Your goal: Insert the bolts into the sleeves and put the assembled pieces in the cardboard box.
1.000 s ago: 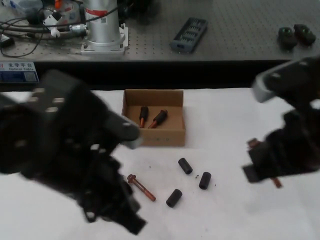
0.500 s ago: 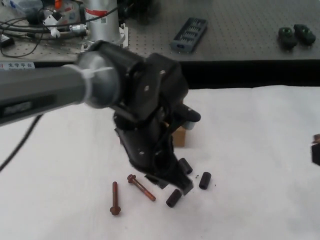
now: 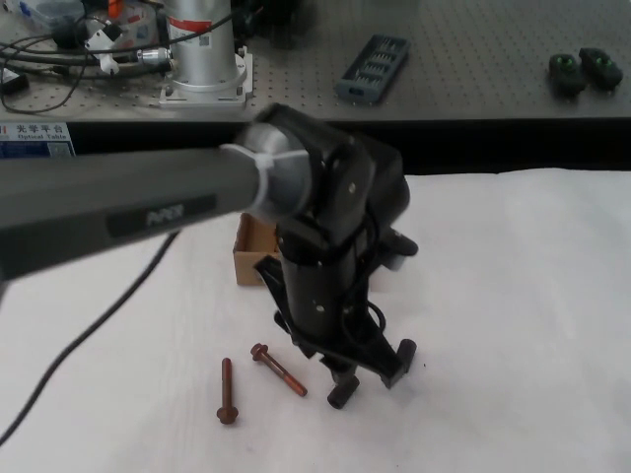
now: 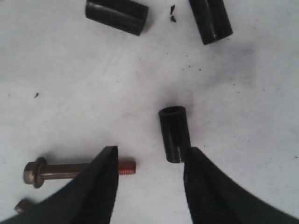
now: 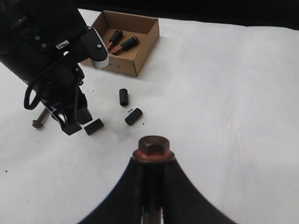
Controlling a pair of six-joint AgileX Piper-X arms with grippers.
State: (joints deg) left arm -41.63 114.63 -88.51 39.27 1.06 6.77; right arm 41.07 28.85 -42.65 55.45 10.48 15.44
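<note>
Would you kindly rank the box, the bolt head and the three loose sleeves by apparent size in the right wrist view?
1. Box, largest.
2. Bolt head, though it is nearest the camera, so unsure.
3. Sleeves, smallest; the three look alike, so unranked.

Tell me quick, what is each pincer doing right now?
Left pincer: open, empty, over a black sleeve.
Right pincer: closed on a bolt.
</note>
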